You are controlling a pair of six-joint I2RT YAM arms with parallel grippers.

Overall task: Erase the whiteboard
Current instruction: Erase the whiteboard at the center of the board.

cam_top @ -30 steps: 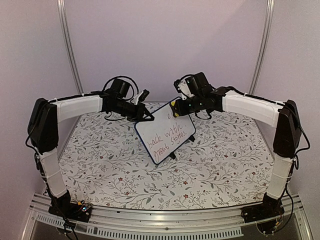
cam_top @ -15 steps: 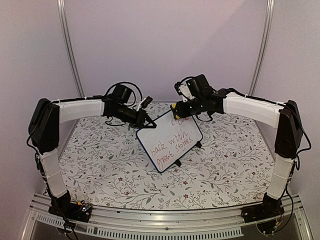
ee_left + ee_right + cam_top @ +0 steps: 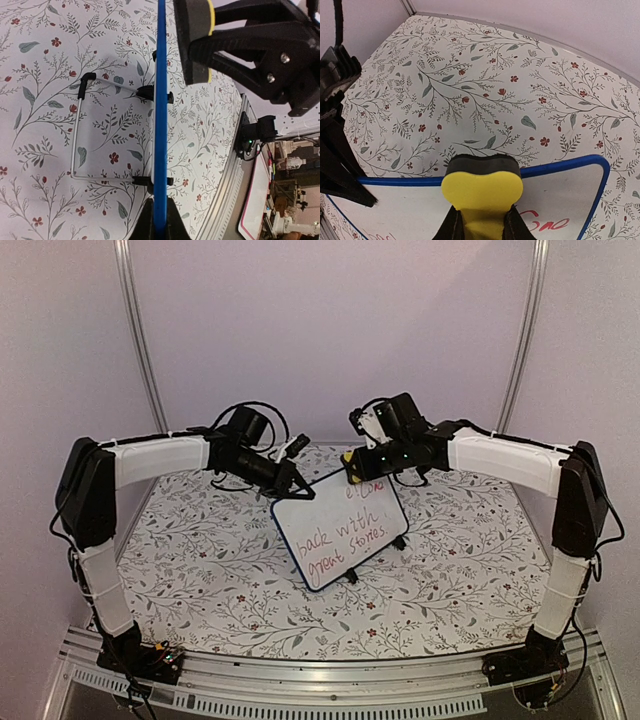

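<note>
While left gripper [image 3: 160,222] clamps whiteboard [image 3: 335,530] edge | right gripper [image 3: 481,225] pinches yellow sponge [image 3: 482,190] (near board top)

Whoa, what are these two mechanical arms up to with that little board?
Two robot arms are erasing a small whiteboard. The left end effector is shut on the board's edge, while the right end effector grips a yellow sponge eraser at the board's top. The words "back with great stories" are not yet wiped.
</note>
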